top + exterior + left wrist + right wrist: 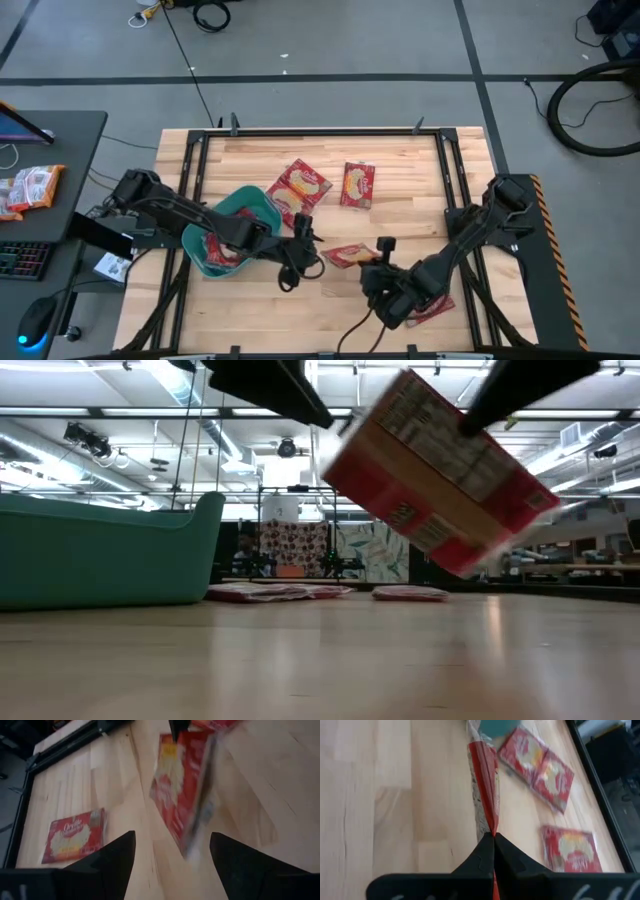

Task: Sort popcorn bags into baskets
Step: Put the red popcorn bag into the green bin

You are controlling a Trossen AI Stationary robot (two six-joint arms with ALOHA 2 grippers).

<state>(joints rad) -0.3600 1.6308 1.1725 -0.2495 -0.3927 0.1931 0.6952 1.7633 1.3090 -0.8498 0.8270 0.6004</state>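
While the teal basket (228, 232) is sitting at the middle left of the wooden table (420, 175), seen from above, the right gripper (372, 262) is holding a red popcorn bag (347, 256) just beside the basket's right side. The left gripper (303, 243) is hovering between the basket and that bag, apparently waiting to take it. Two overlapping bags (297, 189) are lying just behind the basket, and another bag (358, 184) is lying further to its right. Red packets (222, 252) are already showing inside the basket.

From table height, the held bag (440, 475) is hanging tilted in the air, well to the right of the basket (110, 550), with flat bags (280, 592) resting beyond it.

Through the left wrist camera, that arm's fingers (107, 860) are standing wide apart and gripping nothing, with the held bag (182, 785) straight ahead, likely lined up for a handover toward the basket.

Through the right wrist camera, the fingers (481, 854) are pinched tight on the bag's edge (485, 785), keeping it edge-on and off the table, with the basket's corner (496, 726) ahead.
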